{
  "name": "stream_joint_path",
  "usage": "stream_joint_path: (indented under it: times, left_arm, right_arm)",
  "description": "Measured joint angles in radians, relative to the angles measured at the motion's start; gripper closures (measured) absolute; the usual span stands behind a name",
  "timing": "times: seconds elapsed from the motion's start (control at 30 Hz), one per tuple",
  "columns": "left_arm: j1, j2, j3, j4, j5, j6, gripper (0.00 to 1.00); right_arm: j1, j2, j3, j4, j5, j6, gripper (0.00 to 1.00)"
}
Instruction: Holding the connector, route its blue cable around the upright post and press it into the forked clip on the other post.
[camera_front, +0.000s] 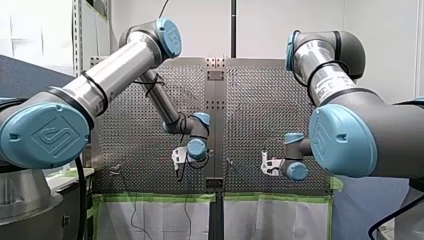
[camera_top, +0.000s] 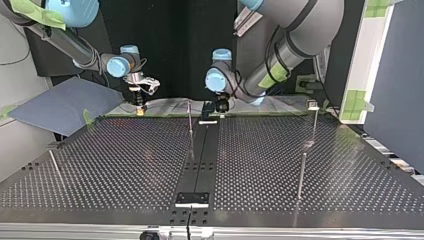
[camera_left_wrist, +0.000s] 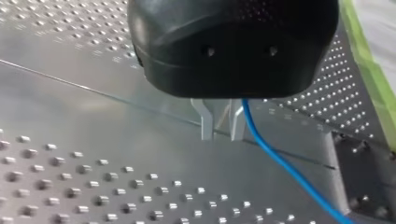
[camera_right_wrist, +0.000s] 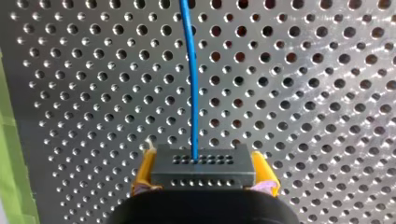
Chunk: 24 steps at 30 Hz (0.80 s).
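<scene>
My right gripper (camera_right_wrist: 201, 176) clenched on the connector (camera_right_wrist: 203, 162), a dark block with rows of small holes, yellow pads (camera_right_wrist: 144, 171) pressed against two opposite sides. Cable (camera_right_wrist: 192, 74) blue, out of the connector's holed face, straight ahead of the gripper over the perforated table (camera_right_wrist: 303, 93). In the top view, this gripper at the left, near the table's far edge, low over the surface.

My left gripper (camera_left_wrist: 220, 136) black, low over the table beside the dark middle strip (camera_top: 200, 160); open, with nothing between its fingers. In the left wrist view, cable out from under the gripper's body, then slanting away over the table.

Thin post (camera_top: 190, 122) upright by the middle strip, between the two grippers in the top view. Second post (camera_top: 313, 125) at that view's right, well apart from both grippers, with a small head; fork too small to tell. Cable too thin to make out in the front and top views. Green tape (camera_left_wrist: 369, 70) along the table's edge.
</scene>
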Motion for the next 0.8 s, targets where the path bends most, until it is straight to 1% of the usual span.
stream_joint_path:
  times: [0.37,0.7,0.8]
  left_arm:
    - [-0.017,0.107,-0.051,0.004,-0.062,0.040,0.79]
    - [-0.024,0.199,-0.137,0.018,-0.109,0.064,0.79]
    - [-0.029,0.222,-0.154,0.020,-0.115,0.076,0.79]
  right_arm:
    - [0.000,0.001,0.000,0.012,-0.001,-0.001,0.91]
    - [0.001,0.001,0.000,0.015,-0.001,-0.001,0.91]
    - [0.002,0.001,0.000,0.017,-0.001,-0.001,0.91]
